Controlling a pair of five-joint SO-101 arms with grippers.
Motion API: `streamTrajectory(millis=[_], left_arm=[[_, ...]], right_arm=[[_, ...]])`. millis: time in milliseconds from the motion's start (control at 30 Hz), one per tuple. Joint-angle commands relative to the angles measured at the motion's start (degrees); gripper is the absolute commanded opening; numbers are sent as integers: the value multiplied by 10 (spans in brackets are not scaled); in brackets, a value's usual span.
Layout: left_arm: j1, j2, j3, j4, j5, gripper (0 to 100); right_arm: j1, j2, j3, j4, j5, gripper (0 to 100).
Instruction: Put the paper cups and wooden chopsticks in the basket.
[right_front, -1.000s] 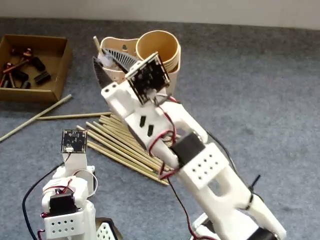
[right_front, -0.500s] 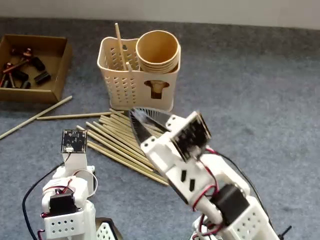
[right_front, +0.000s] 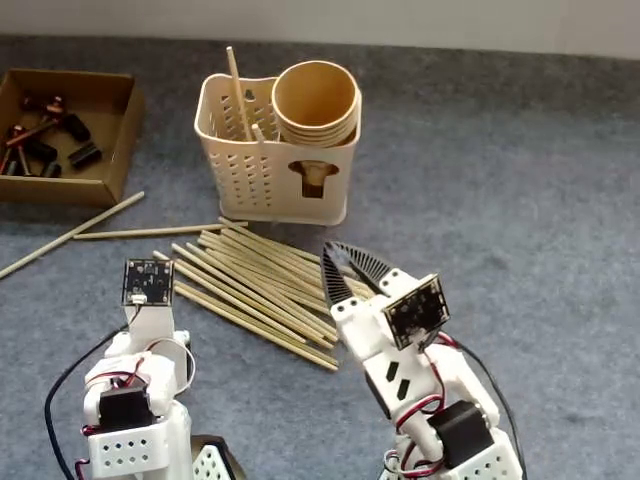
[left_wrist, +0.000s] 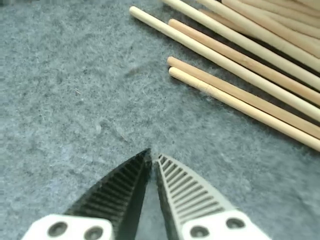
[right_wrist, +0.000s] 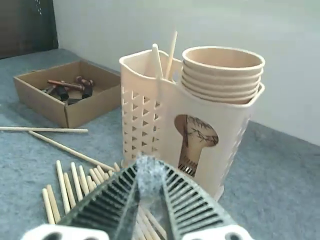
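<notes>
Two stray chopsticks (right_front: 150, 232) lay far left. The left gripper (left_wrist: 151, 159) hung pinched together, empty, just short of the chopstick pile (right_front: 250, 285) before the basket (right_front: 250, 170), which held stacked paper cups (right_front: 315, 100). The right gripper (right_front: 330, 250), closed and empty, hung over the pile's right end. Sticks looked light, stiff, prone to roll: pinch one mid-length. That arm hid some ends

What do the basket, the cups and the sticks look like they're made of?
Basket: cream plastic, probably; smooth moulded walls with punched holes. Cups: tan paper, matte, rolled rims. Sticks: bare pale wood, faint grain.
</notes>
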Motion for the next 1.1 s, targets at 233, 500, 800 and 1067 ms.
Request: streamTrajectory(millis=[233, 500, 800, 1067], left_arm=[[-51, -2, -64, -3, -6, 5], [-131, 2, -147, -26, -159, 5], [-137, 32, -271, -22, -257, 47], [-135, 327, -438, -22, -362, 56]], right_arm=[[54, -11, 113, -26, -4, 5], [74, -4, 193, -104, -4, 5], [74, -3, 193, -103, -4, 5], [74, -3, 193, -103, -2, 5]])
